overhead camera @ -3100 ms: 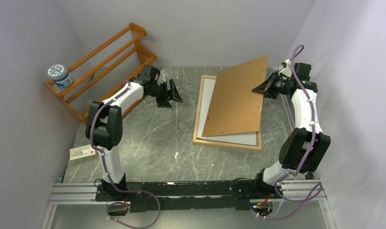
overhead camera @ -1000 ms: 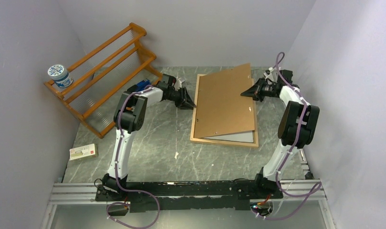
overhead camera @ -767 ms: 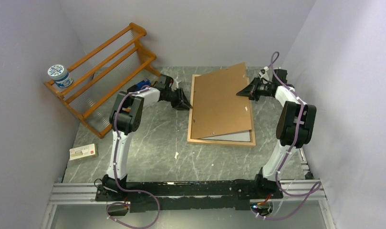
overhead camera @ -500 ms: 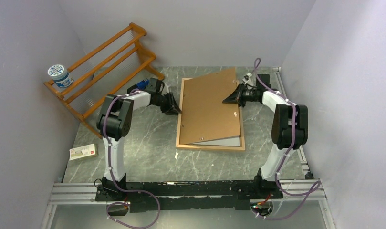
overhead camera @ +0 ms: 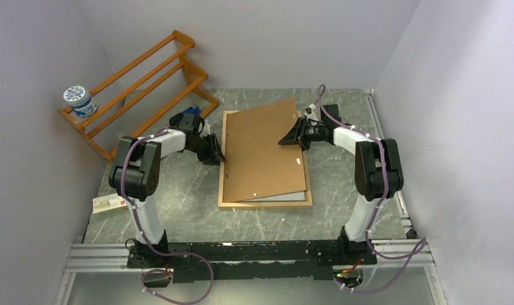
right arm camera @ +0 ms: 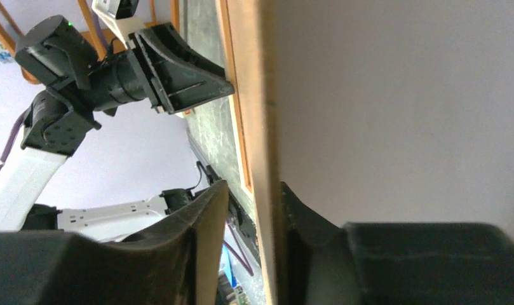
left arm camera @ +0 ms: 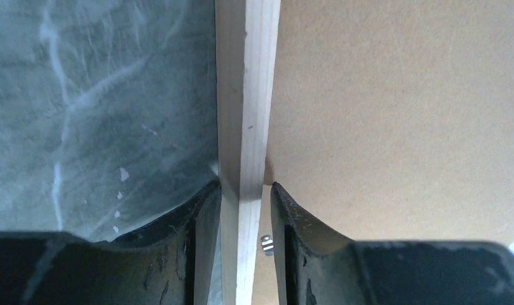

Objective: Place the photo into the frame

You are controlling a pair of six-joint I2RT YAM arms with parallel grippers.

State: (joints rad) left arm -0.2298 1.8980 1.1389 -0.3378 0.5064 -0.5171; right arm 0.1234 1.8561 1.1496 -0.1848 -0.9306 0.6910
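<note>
My left end effector (left arm camera: 243, 190) is clenched on the frame (overhead camera: 223, 175). In the left wrist view its two fingers (left arm camera: 203, 210) press on either side of the thin light-wood left rail. From above, this end effector (overhead camera: 216, 154) sits at the far half of that rail, low against the surface (overhead camera: 178, 190).

My right end effector (right arm camera: 253, 189) straddles the right edge of the brown backing board (overhead camera: 263, 152). In the right wrist view one finger lies against the board and a slit shows beside the other, so I cannot tell whether the grip is firm. From above it (overhead camera: 284, 140) meets the board near the far right corner.

The board lies skewed over the frame, its far right corner past the far rail. It covers nearly all of the opening.

The photo (overhead camera: 278, 196) lies inside the frame under the board. Only a pale strip of it shows, along the near rail.

The frame rests flat near the middle of the surface. An orange-brown slatted rack (overhead camera: 146, 76) stands at the far left, with a blue-and-white tub (overhead camera: 77, 101) on its left end. A small flat packet (overhead camera: 110, 203) lies near the left edge.
</note>
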